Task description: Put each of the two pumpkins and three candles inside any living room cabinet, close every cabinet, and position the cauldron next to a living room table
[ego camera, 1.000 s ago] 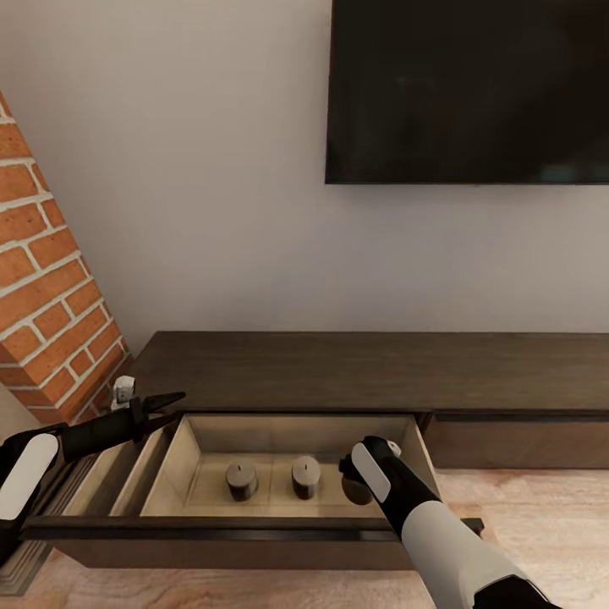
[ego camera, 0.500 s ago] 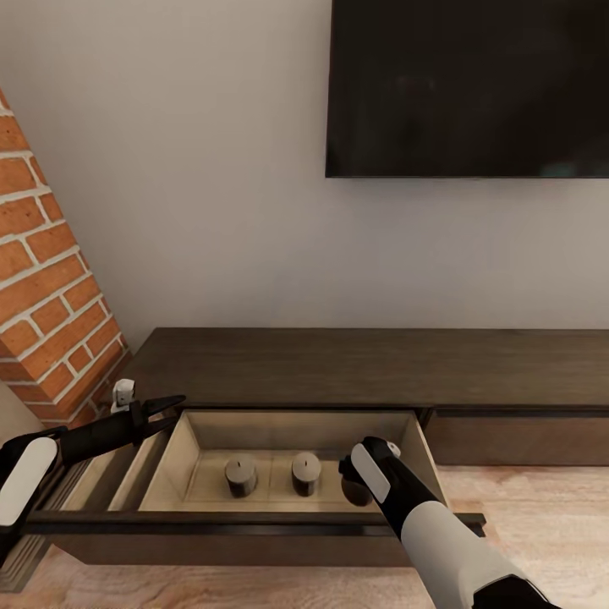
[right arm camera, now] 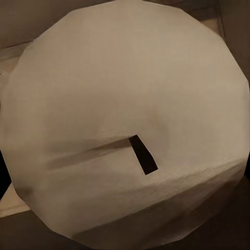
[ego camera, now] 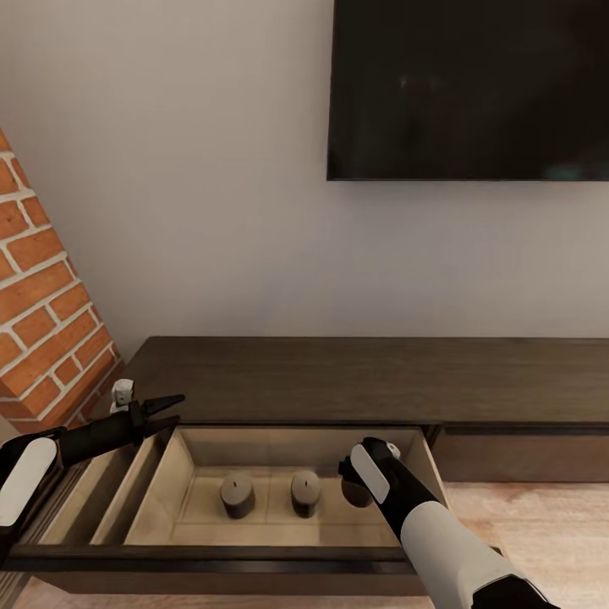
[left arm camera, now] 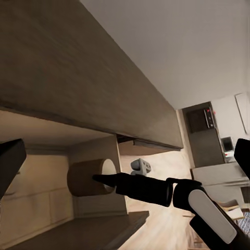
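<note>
The dark-brown cabinet (ego camera: 364,376) stands against the wall with its left drawer (ego camera: 211,558) pulled out. Two beige-grey candles (ego camera: 238,496) (ego camera: 305,493) stand upright on the drawer floor. My right gripper (ego camera: 359,484) reaches down into the drawer's right end, shut on a third candle (ego camera: 361,494) that it mostly hides. In the right wrist view that candle's pale top and dark wick (right arm camera: 141,154) sit very close. The left wrist view shows the same candle (left arm camera: 86,178) at the right gripper's tip. My left gripper (ego camera: 172,408) hovers open over the drawer's left rim, holding nothing.
A black television (ego camera: 469,89) hangs on the white wall above the cabinet. A brick column (ego camera: 42,330) rises at the left, close to my left arm. Wooden floor (ego camera: 541,533) shows at the right of the drawer. A second, shut drawer front (ego camera: 524,457) lies to the right.
The whole picture has shifted, so the camera moved; the drawer now shows lower and more from above. Both arms keep their places, and the right gripper still holds the candle.
</note>
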Controlling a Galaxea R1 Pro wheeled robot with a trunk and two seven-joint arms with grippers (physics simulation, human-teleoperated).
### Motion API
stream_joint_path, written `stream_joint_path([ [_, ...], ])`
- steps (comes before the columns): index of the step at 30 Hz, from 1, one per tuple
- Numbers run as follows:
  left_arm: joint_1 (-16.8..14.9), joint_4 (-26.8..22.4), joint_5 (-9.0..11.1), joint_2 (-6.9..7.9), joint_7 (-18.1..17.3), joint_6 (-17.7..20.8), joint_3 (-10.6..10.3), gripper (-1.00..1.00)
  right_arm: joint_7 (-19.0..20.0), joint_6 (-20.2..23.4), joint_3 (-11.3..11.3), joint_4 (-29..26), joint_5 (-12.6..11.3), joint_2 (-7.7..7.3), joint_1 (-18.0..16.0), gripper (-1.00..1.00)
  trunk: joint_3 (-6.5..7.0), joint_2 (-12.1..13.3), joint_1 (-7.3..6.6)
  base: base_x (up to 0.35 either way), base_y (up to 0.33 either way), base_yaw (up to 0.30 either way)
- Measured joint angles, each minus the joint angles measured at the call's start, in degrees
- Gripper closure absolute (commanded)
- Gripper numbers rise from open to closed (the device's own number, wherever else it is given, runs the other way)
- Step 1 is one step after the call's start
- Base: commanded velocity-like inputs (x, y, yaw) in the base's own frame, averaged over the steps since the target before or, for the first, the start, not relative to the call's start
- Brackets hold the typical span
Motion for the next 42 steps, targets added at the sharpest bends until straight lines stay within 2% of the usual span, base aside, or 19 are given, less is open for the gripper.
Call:
stream_joint_path([
  [16,0.0,0.0,0.0,0.05,-0.1,0.0,0.0,-1.00,0.0,0.0,0.0,0.0,0.0,0.00,0.0,1.00,-2.69,-6.0,3.29,0.002,0.000,0.000],
  [22,0.0,0.0,0.0,0.05,-0.2,0.0,0.0,-1.00,0.0,0.0,0.1,0.0,0.0,-0.06,0.0,1.00,-2.69,-6.0,3.29,0.000,0.000,0.000],
  [23,0.0,0.0,0.0,0.05,-0.2,0.0,0.0,-1.00,0.0,0.0,0.1,0.0,0.0,-0.07,0.0,-1.00,-2.69,-6.0,3.29,0.000,0.000,0.000],
  [31,0.0,0.0,0.0,0.05,-0.2,0.0,0.0,-1.00,0.0,0.0,0.1,0.1,0.1,-0.07,0.0,-1.00,-2.69,-6.0,3.29,0.000,0.000,0.000],
  [42,0.0,0.0,0.1,0.05,-0.3,0.0,0.0,-1.00,0.0,0.0,0.1,0.0,0.1,-0.19,0.0,-1.00,-0.72,-1.6,0.88,0.000,0.000,0.000],
])
